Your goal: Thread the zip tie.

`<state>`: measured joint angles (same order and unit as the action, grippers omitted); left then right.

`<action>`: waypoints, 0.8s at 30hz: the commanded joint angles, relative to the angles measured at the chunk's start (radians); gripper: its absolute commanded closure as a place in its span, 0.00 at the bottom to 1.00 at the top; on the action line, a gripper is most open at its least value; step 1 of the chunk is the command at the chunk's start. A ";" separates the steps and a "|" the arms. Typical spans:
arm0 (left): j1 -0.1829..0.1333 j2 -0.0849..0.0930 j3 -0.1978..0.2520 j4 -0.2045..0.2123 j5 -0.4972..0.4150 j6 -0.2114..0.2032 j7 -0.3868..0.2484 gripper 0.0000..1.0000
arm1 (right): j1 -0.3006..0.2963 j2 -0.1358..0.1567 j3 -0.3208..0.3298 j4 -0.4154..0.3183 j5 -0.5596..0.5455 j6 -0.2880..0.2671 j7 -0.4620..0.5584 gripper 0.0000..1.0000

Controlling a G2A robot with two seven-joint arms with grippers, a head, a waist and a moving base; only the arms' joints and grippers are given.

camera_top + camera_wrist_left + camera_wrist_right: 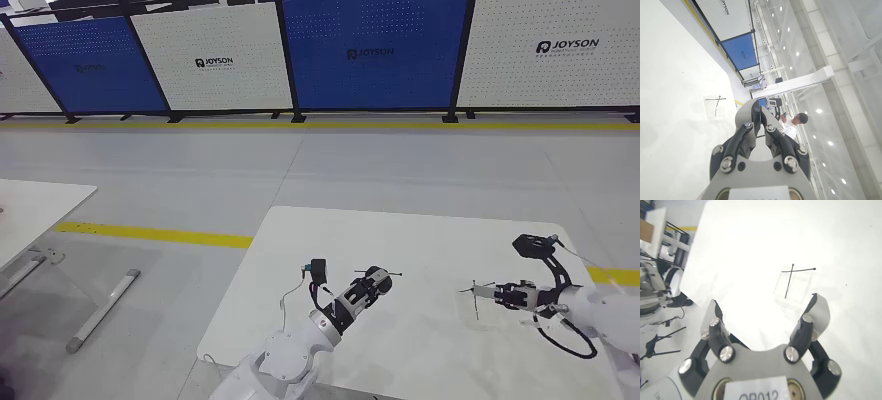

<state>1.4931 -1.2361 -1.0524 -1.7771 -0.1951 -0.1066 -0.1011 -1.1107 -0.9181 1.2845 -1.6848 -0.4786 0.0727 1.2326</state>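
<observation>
Two black zip ties [791,275] lie crossed on a small clear tray [802,285] on the white table [420,240]; they also appear in the top view as crossed zip ties [476,294] and in the left wrist view as crossed zip ties [717,101]. My right gripper [764,306] hovers open just short of that tray, with nothing between its fingers; in the top view the right gripper [500,293] sits beside the crossed ties. My left gripper [759,113] is shut on another thin black zip tie [392,272], held above the table's middle, left gripper [378,280].
The table's near-left edge [689,256] drops to the floor, where stands and cables lie. A second white table [40,210] stands off to the left. Blue and white panels [370,50] line the back. Bare tabletop lies between the two arms.
</observation>
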 commanded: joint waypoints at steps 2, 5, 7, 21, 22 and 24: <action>0.000 0.000 0.000 0.000 0.000 0.000 0.000 1.00 | 0.076 -0.010 -0.072 0.054 -0.022 -0.002 0.053 0.00; 0.000 0.000 0.000 0.000 0.000 0.000 0.000 1.00 | 0.092 -0.014 -0.085 0.072 -0.009 -0.002 0.051 0.00; 0.000 0.000 0.000 0.000 0.000 0.000 0.000 1.00 | 0.092 -0.014 -0.085 0.072 -0.009 -0.002 0.051 0.00; 0.000 0.000 0.000 0.000 0.000 0.000 0.000 1.00 | 0.199 -0.042 -0.231 0.146 -0.085 -0.006 0.100 0.00; 0.000 0.000 0.000 0.000 0.000 0.000 0.000 1.00 | 0.226 -0.050 -0.258 0.172 -0.088 -0.007 0.111 0.00; 0.000 0.000 0.000 0.000 0.000 0.000 0.000 1.00 | 0.279 -0.066 -0.307 0.227 -0.073 -0.013 0.152 0.00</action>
<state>1.4931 -1.2361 -1.0524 -1.7771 -0.1951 -0.1066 -0.1011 -0.8580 -0.9776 0.9993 -1.4844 -0.5603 0.0621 1.3654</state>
